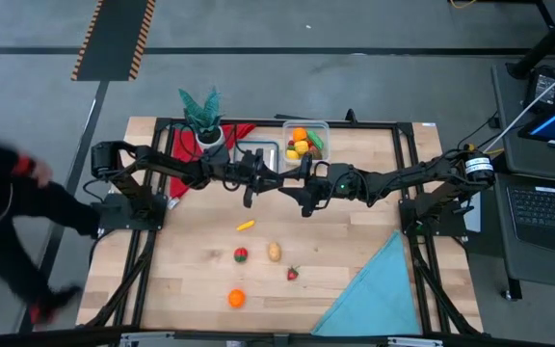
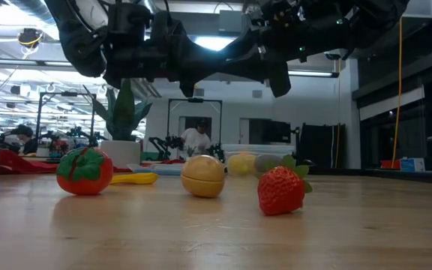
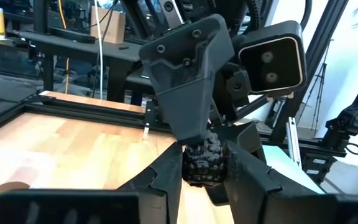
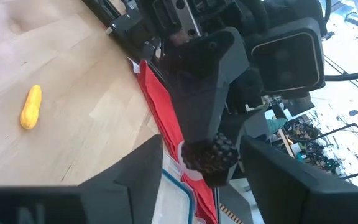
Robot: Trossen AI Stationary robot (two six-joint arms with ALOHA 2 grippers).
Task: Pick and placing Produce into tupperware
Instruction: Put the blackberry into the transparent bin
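- High view: the left gripper (image 1: 270, 180) and the right gripper (image 1: 293, 183) meet nose to nose above the table. The tupperware (image 1: 285, 130) sits just beyond them, already holding orange, yellow and green pieces. On the near side of the grippers, well apart from them, lie a yellow piece (image 1: 246, 226), a red and green one (image 1: 241, 254), a tan one (image 1: 275, 253), a strawberry (image 1: 293, 274) and an orange (image 1: 236, 298).
- Low view: both grippers hang high over the loose produce and touch none of it.
- Left wrist view: the left fingers (image 3: 248, 180) are pressed onto a small, dark, knobbly berry (image 3: 204, 163) and pinch it at their tips. The right gripper's dark wedge comes down to it from the far side.
- Right wrist view: the right fingers (image 4: 135, 180) stand spread, one on either side of the berry and clear of it, so it looks like a hand-over in progress.
- Handling, as a judgement: the berry is probably light, hard plastic. Its bumps give some purchase, but its round shape could roll out of an off-centre pinch. The right gripper should take it across the middle, crosswise to the left fingers, and grip firmly before the left lets go.
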